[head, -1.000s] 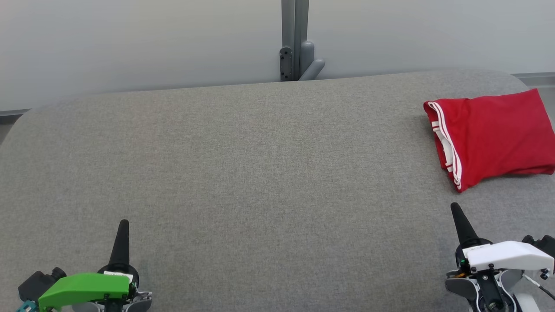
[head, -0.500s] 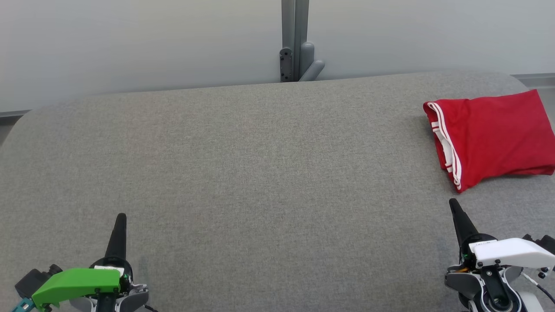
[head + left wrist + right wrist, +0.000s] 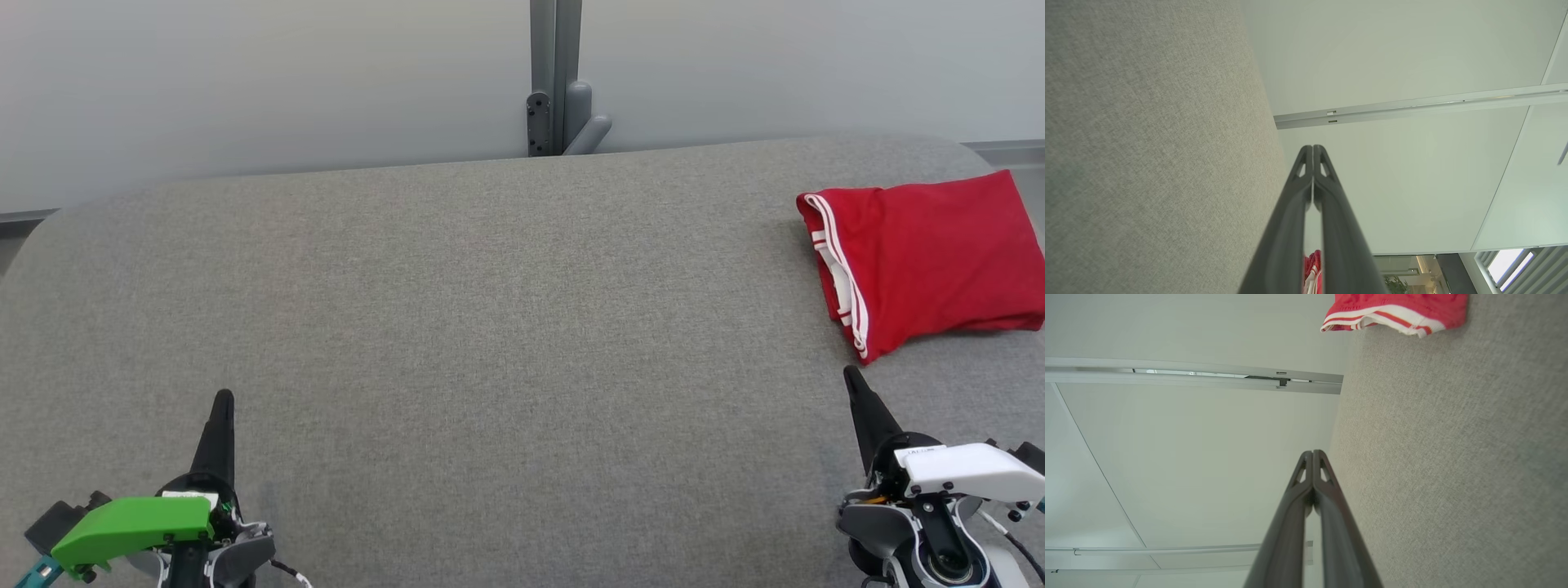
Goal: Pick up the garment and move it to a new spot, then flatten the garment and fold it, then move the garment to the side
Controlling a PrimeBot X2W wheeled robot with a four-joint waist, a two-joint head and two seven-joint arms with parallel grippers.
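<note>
**Both grippers clenched, red garment lying at the right of the tabletop**

The left gripper [image 3: 222,398] is hovering low over the near left part of the grey tabletop [image 3: 490,327]. Its two dark fingers are pressed together into one spike, pointing away from the robot and leaning a touch to the right. Behind them, the wrist under its green cover [image 3: 131,523] is sitting at the bottom edge of the head view. In the left wrist view the gripper [image 3: 1312,148] is showing its tips meeting, with the fabric surface running along one side and a pale wall beyond.

The right gripper [image 3: 851,374] is mirroring that pose at the near right. Its fingers are also clenched tip to tip, and they are tilting slightly to the left. The white-covered wrist [image 3: 967,472] is trailing behind them. The right wrist view is showing this gripper [image 3: 1312,452] closed on itself above the cloth surface.

The garment [image 3: 931,253] is lying in a compact red bundle at the far right of the tabletop, its white-striped edges turned towards the middle. Its near corner is pointing at the right gripper, close to the tip but apart from it. The left gripper is sitting well apart from it.

A grey post [image 3: 555,73] is standing against the wall behind the tabletop's far edge.
</note>
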